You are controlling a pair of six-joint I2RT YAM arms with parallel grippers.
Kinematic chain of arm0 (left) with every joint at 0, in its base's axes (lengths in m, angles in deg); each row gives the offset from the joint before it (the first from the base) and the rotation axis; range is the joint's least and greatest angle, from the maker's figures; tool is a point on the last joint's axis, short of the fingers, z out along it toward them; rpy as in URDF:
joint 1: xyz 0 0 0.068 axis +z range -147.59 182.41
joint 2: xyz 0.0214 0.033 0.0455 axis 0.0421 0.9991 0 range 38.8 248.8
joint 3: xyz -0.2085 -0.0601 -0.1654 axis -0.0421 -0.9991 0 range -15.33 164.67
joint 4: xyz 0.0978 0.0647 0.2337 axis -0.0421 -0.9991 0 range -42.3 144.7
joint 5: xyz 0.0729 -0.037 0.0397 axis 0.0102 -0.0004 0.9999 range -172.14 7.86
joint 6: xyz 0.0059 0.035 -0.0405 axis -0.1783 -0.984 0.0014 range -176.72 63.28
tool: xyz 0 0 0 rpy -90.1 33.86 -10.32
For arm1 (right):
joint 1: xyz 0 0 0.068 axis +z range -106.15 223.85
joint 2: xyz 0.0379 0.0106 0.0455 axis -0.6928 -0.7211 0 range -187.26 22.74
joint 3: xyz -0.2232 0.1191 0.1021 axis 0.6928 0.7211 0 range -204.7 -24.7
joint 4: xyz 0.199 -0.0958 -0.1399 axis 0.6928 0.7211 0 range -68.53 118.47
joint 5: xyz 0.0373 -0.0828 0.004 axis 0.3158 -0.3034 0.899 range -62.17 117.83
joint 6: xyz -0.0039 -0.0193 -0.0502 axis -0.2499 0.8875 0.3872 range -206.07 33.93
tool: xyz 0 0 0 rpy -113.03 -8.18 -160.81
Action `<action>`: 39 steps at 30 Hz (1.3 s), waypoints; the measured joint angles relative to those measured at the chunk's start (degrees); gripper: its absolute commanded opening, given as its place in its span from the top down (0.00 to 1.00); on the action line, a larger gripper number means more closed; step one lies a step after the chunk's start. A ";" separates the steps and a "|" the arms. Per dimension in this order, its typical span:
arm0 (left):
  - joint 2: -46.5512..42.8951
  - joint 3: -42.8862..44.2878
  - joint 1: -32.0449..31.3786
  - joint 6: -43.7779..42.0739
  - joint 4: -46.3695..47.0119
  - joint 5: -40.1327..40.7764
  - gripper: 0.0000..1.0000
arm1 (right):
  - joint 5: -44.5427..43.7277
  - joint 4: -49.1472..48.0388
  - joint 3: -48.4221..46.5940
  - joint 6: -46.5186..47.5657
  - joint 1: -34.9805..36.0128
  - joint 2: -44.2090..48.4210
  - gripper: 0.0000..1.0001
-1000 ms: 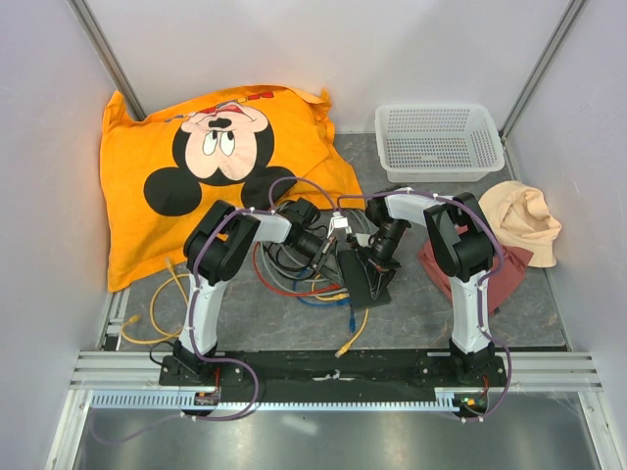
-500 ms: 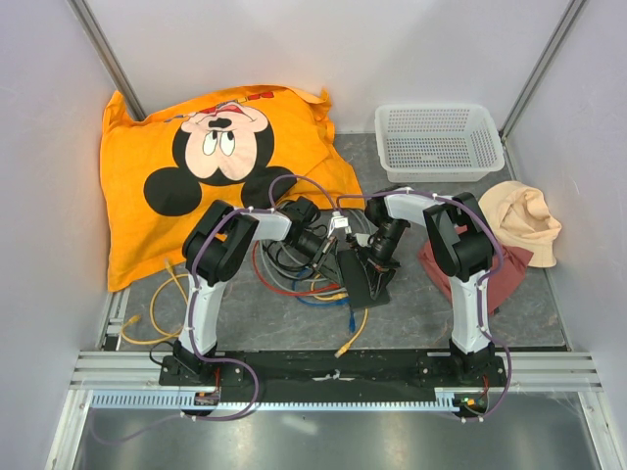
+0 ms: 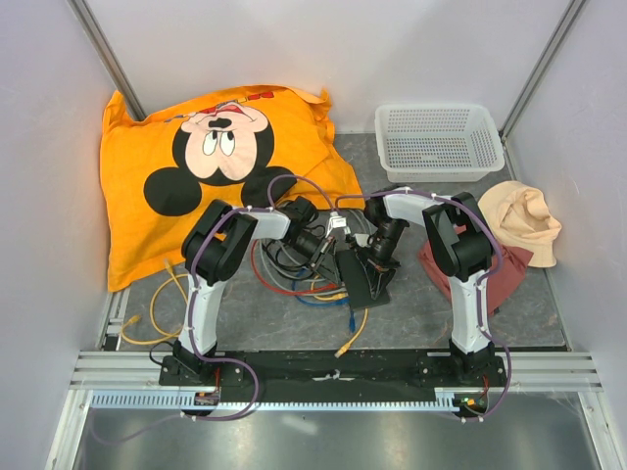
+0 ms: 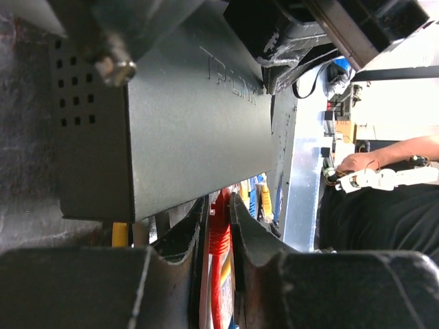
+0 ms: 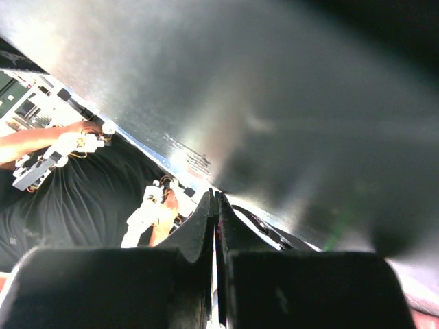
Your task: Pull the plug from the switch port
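Switch (image 3: 363, 281) first: a thin matte-black box, propped at a tilt on the grey table (image 3: 411, 318), a little toward six o'clock from the table's middle. My left wrist camera shows its broad face close up, with raised lettering and a grid of small vent holes near one end.

My left gripper (image 4: 218, 229) sits at the switch's ten o'clock in the overhead view. Its jaws are drawn narrow, with a red cable (image 4: 219, 240) pinched in the slim gap between them. The cable runs up toward the box's edge, but I cannot make out the plug or its socket from here.

My right gripper (image 5: 215, 219) is at the switch's one o'clock, pressed against the box. Its fingers are fully together with nothing between them, and a blurred grey surface fills the view above them.

A yellow cable (image 4: 120, 233) shows under the box's lower edge.

Against the frames from a second and half a second ago, nothing has visibly shifted: both arms, the switch and the cables lie as they did.
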 measured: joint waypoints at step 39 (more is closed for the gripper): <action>-24.98 11.06 34.58 -17.68 -33.24 9.49 0.98 | -1.25 1.05 -1.40 2.19 0.83 -0.63 1.00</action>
